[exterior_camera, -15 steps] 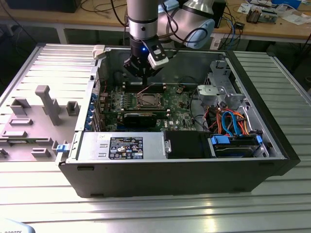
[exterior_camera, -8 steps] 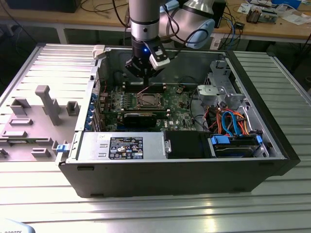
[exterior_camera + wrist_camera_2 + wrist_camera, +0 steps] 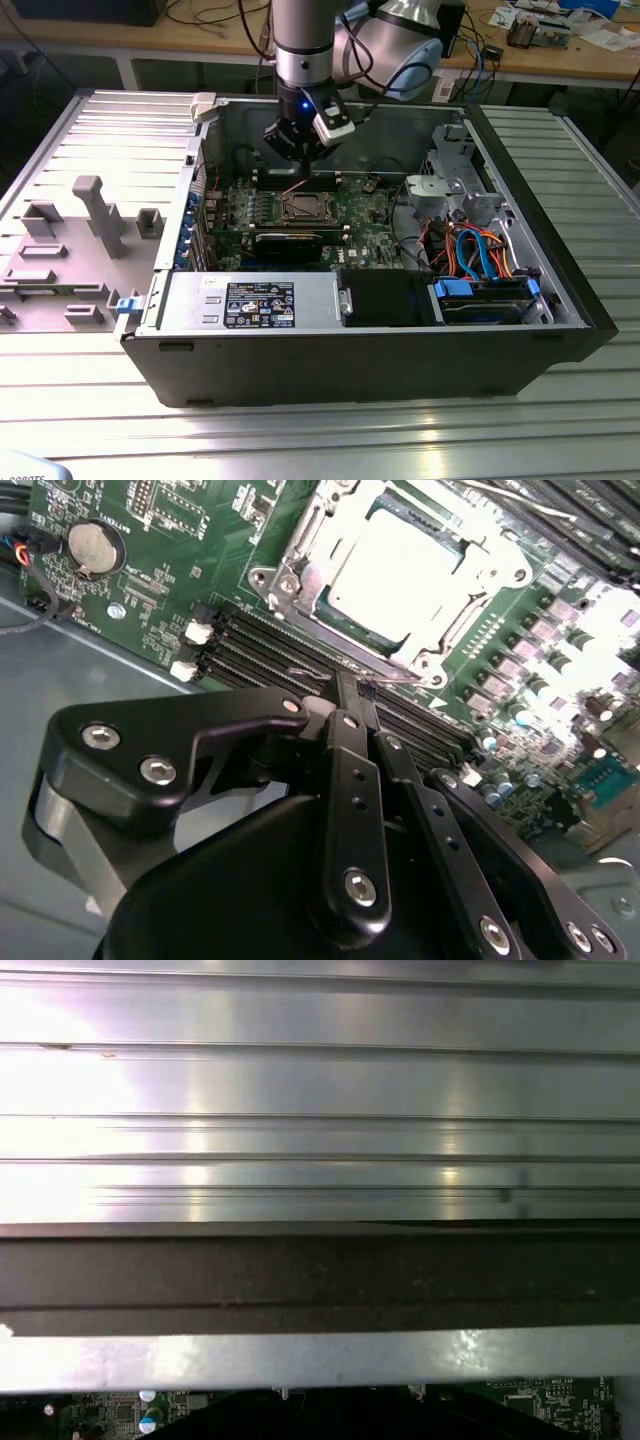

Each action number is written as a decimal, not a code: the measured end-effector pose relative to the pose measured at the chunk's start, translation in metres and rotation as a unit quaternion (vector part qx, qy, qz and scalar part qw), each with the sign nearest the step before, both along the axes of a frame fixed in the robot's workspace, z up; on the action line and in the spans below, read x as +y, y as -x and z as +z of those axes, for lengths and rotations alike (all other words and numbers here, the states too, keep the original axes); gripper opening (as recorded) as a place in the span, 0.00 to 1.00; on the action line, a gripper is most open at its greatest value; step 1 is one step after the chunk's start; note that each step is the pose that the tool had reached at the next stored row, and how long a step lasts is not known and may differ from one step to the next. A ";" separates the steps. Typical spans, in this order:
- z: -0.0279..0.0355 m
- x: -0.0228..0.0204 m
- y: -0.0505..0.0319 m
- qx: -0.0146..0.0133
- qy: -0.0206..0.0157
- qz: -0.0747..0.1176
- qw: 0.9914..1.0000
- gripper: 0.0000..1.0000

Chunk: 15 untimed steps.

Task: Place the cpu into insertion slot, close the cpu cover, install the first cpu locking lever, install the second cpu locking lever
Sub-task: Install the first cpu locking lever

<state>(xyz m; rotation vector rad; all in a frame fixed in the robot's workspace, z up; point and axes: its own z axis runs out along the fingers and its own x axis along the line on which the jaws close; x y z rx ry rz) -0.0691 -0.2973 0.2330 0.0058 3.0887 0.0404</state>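
Here, in the second wrist view, the end effector (image 3: 358, 695) has its fingers pressed together, holding nothing, over the black memory slots (image 3: 270, 645). Just beyond, the cpu (image 3: 400, 565) sits in the insertion slot (image 3: 300, 540), with the cpu cover (image 3: 445, 630) framing it on the green motherboard (image 3: 190, 540).

You see a ribbed metal table (image 3: 560, 400) carrying everything. The open black computer case (image 3: 400, 365) lies directly on it, filling the middle. At the exterior view's left, just beside the case, a grey fixture tray (image 3: 60, 250) also rests on it.
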 end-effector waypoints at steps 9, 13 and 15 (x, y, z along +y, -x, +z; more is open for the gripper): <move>-0.0139 0.0004 -0.0154 0.000 0.000 -0.001 1.000 0.11; -0.0199 0.0004 -0.0178 0.000 0.000 -0.001 1.000 0.11; -0.0226 0.0004 -0.0189 0.000 0.000 -0.001 1.000 0.11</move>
